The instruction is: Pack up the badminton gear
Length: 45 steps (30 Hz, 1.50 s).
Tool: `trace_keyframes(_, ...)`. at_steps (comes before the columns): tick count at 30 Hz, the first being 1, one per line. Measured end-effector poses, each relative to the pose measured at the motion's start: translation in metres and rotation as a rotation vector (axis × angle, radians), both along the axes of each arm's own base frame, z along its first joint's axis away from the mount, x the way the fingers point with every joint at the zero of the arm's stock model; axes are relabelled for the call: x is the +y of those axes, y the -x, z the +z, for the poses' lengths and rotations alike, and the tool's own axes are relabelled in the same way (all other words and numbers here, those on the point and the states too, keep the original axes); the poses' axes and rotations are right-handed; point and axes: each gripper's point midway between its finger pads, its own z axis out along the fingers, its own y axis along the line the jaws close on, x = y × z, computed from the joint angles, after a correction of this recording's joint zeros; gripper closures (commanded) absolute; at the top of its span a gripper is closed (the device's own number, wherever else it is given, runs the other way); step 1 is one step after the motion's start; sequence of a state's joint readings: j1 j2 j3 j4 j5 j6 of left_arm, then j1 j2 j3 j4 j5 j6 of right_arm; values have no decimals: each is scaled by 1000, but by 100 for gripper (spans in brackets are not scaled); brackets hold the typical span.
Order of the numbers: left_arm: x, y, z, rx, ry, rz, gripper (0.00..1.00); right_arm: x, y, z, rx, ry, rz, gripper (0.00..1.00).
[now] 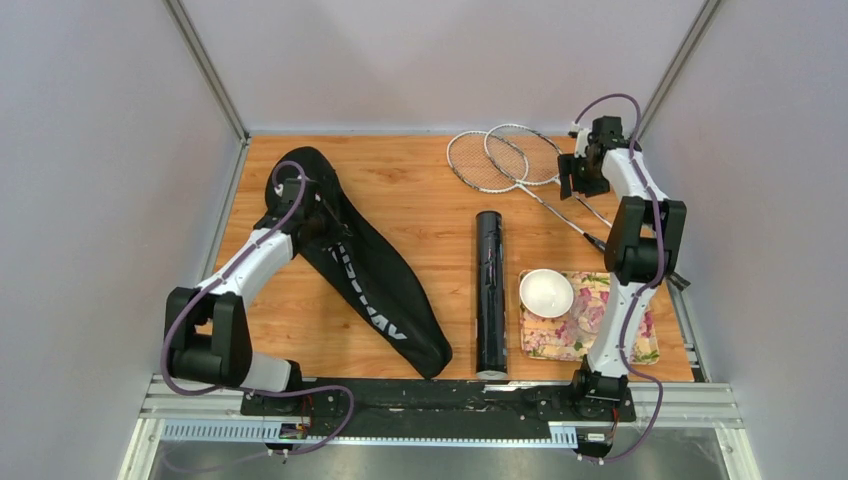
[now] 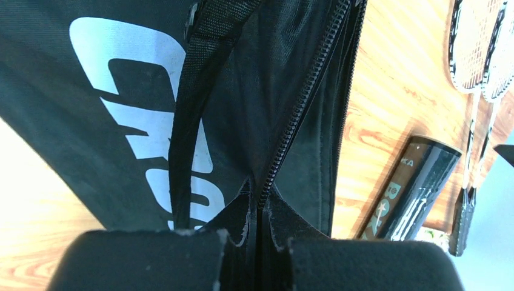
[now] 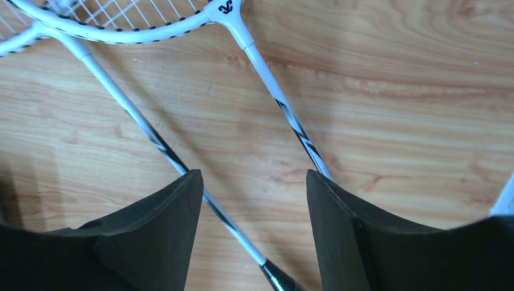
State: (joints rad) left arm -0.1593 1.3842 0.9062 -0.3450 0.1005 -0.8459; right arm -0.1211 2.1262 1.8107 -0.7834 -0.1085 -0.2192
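Observation:
The black racket bag (image 1: 370, 275) lies slantwise on the left of the table, its white lettering showing in the left wrist view (image 2: 133, 115). My left gripper (image 1: 300, 192) sits at the bag's far end and is shut (image 2: 260, 197) on the fabric at the zipper. The long dark tube (image 1: 490, 290) lies mid-table and shows in the left wrist view (image 2: 418, 188). Two silver rackets (image 1: 510, 160) lie crossed at the far right. My right gripper (image 1: 580, 175) hovers open (image 3: 253, 177) over their shafts; one shaft (image 3: 230, 221) runs between the fingers. No shuttlecocks are in view.
A small white bowl (image 1: 546, 292) sits on a flower-patterned tray (image 1: 640, 345) at the near right, beside the right arm. Metal frame posts and grey walls close in the table on the left, right and far sides.

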Motion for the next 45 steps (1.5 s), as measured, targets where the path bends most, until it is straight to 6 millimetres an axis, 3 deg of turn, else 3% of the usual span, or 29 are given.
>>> trace_keyframes(6, 0, -7, 0, 7, 20, -46, 100, -9, -1, -45, 75, 9, 66, 33)
trace_keyframes(9, -4, -9, 6, -7, 34, -71, 100, -19, -4, -54, 83, 14, 78, 35)
trace_keyframes(18, -13, -9, 2, -2, 67, -112, 100, -18, -6, -51, 59, -46, 98, 35)
trace_keyframes(29, -10, -11, 0, -11, 49, -104, 100, -41, -50, -1, -130, 2, 95, 40)
trace_keyframes(39, -10, -10, -1, -6, 48, -102, 100, -28, -48, -37, -92, -79, 227, 48)
trace_keyframes(45, -9, -11, 0, -9, 44, -97, 100, -23, -47, -39, -88, -95, 267, 57)
